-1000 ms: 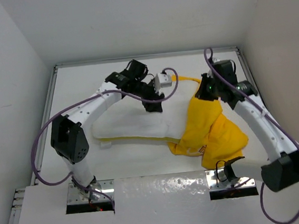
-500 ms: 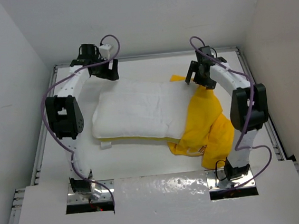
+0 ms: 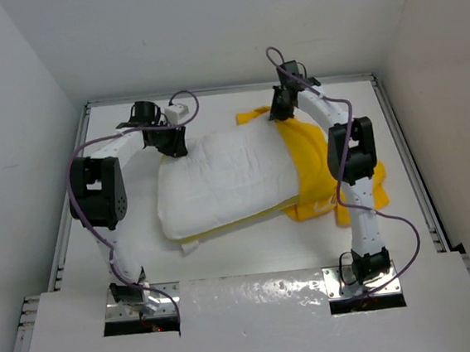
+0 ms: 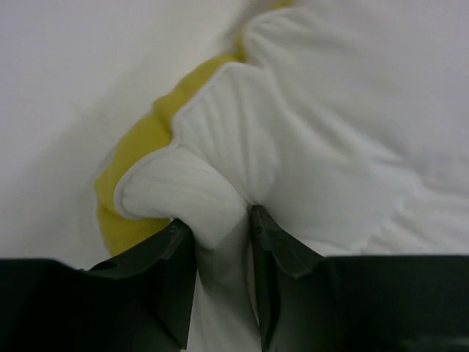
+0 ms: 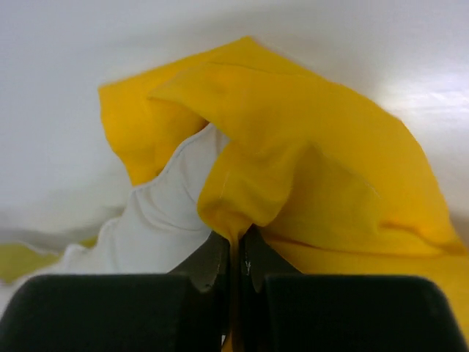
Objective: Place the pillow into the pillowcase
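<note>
The white quilted pillow (image 3: 223,177) lies across the middle of the table, its right end inside the yellow pillowcase (image 3: 312,156). My left gripper (image 3: 173,142) is at the pillow's far left corner, shut on a scalloped fold of the pillow (image 4: 220,198), with the yellow edge band (image 4: 139,139) beside it. My right gripper (image 3: 281,109) is at the far right end, shut on a pinched fold of the pillowcase (image 5: 242,198). White pillow (image 5: 165,213) shows under the yellow cloth there.
The table (image 3: 125,245) is walled on the left, back and right. The raised rim (image 3: 227,89) runs along the back, close behind both grippers. Purple cables (image 3: 75,162) loop off both arms.
Both arms have swung to the back of the table. The pillow has been lifted and turned, its left end forward and its right end backward; the pillowcase has moved along with its right end.
</note>
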Motion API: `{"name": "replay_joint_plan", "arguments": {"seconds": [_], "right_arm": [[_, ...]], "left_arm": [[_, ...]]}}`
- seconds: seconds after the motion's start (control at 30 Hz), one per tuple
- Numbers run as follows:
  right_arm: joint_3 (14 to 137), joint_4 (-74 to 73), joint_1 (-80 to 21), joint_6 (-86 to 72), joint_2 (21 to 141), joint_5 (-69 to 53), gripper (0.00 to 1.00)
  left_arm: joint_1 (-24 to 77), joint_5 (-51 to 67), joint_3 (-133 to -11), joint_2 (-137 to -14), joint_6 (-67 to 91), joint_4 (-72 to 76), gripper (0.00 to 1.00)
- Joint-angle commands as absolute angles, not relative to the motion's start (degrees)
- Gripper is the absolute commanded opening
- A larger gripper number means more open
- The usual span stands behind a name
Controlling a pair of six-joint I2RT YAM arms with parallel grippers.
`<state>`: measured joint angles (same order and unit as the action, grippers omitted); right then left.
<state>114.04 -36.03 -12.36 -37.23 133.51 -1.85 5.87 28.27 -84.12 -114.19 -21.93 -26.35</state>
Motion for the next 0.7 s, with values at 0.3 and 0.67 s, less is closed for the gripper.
{"name": "replay_joint_plan", "arguments": {"seconds": [0.3,0.67], "right_arm": [[115.1,-15.6,-31.5,-32.2,140.4,-19.6,0.17],[107.3,-18.3,-31.5,-24.2,123.4,-4.7,0.99]], "left_arm": [[14.8,53.4,-77.1,-99.2,-75.0,-75.5,1.0],[4.9,48.5,-94.0,-96.2,-36.4,-48.0,0.84]]}}
